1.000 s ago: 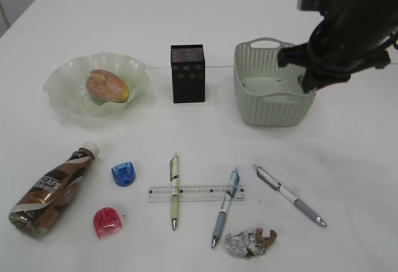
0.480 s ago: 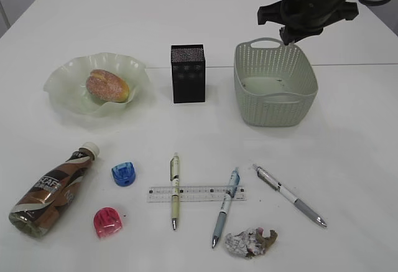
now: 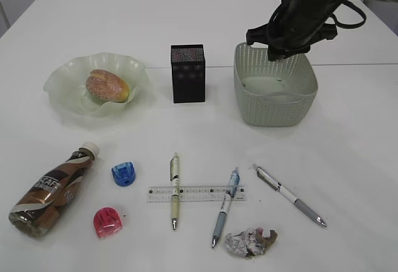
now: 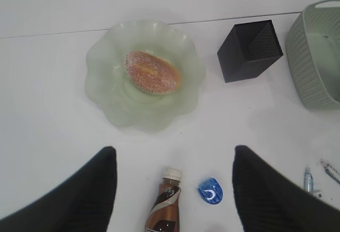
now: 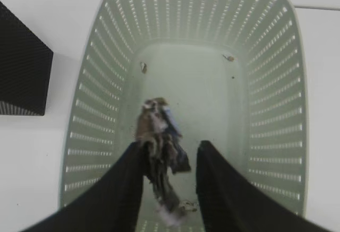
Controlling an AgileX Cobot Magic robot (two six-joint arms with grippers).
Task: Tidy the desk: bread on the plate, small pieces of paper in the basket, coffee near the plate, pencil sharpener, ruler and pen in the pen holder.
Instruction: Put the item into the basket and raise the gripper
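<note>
My right gripper (image 3: 278, 53) (image 5: 171, 146) hangs over the sage-green basket (image 3: 273, 113) (image 5: 276, 83), jaws parted. A crumpled piece of paper (image 5: 159, 136) sits blurred between them, against the left finger and clear of the right. Another paper wad (image 3: 250, 242) lies at the front. The bread (image 3: 107, 86) (image 4: 152, 72) rests in the ruffled plate (image 3: 62, 91). The coffee (image 3: 53, 191) (image 4: 166, 208) lies on its side. My left gripper (image 4: 174, 149) is open high above it and the blue pencil sharpener (image 3: 124, 173). The ruler (image 3: 196, 193) lies under two pens (image 3: 175, 191).
The black mesh pen holder (image 3: 188, 76) stands between plate and basket. A pink sharpener (image 3: 107, 221) lies near the bottle's base. A third pen (image 3: 289, 195) lies right of the ruler. Small scraps dot the basket floor.
The right arm swung from the basket's right side to over its back rim. Its jaws have parted, and the paper wad is coming loose. The left gripper has not moved.
</note>
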